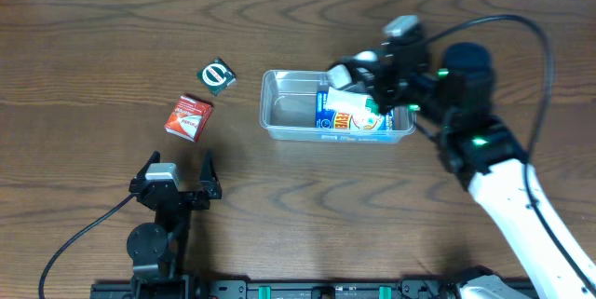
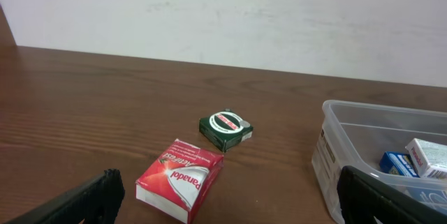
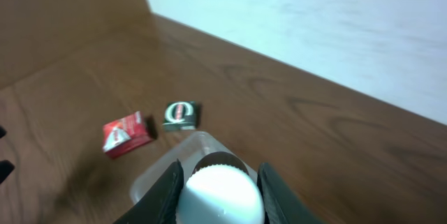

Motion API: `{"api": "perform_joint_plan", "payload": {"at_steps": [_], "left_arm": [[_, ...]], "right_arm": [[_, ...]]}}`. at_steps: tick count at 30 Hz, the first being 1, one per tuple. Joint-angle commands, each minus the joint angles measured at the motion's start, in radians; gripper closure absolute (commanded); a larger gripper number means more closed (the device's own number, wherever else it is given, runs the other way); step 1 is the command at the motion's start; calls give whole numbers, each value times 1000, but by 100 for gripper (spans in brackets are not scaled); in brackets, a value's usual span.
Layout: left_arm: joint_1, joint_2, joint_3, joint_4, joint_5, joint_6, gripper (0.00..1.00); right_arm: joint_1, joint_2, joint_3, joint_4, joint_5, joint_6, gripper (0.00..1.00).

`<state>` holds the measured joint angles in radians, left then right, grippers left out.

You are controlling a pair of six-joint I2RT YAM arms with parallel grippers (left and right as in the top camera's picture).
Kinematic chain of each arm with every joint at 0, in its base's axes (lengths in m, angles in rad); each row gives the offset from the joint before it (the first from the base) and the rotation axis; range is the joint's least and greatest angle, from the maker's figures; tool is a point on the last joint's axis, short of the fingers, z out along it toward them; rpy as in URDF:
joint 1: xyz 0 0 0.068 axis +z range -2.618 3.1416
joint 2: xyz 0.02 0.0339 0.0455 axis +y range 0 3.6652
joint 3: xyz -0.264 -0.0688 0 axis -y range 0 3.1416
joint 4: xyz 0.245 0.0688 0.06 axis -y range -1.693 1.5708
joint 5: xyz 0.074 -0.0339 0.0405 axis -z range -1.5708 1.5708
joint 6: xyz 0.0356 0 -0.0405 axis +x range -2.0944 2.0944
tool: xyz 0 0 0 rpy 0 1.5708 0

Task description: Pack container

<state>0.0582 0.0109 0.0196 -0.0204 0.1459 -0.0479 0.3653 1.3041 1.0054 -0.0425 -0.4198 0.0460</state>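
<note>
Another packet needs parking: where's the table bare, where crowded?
Bare: the table left of the red box and green box; the strip between those and the container; the near side between the left gripper and the right arm. The container's left half is free; its right half is crowded: packets, and the right gripper holding a white round item.

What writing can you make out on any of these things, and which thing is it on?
"Panadol": red box; the smaller word above it is blurred.
Green box: ringed logo, lettering too small to read.
Blue-and-white packet in the container: red letters, too blurred.
White round object in the right gripper: no text shows.
</note>
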Motion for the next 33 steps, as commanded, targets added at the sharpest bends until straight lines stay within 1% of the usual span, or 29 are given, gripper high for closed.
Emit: {"api": "perform_joint_plan", "payload": {"at_steps": [1,7,13,25,33], "left_arm": [[5,-5,-16,-35,7,10,2],[5,-5,-16,-35,7,10,2],[5,-5,-16,-35,7,10,2],[5,-5,-16,-35,7,10,2],[5,-5,-16,-35,7,10,2]], "right_arm": [[84,76,19,60,92,14,74],[188,241,19,184,228,56,73],[222,369,19,231,321,100,72],[222,473,19,211,385,119,72],[223,492,19,143,502,134,73]]}}
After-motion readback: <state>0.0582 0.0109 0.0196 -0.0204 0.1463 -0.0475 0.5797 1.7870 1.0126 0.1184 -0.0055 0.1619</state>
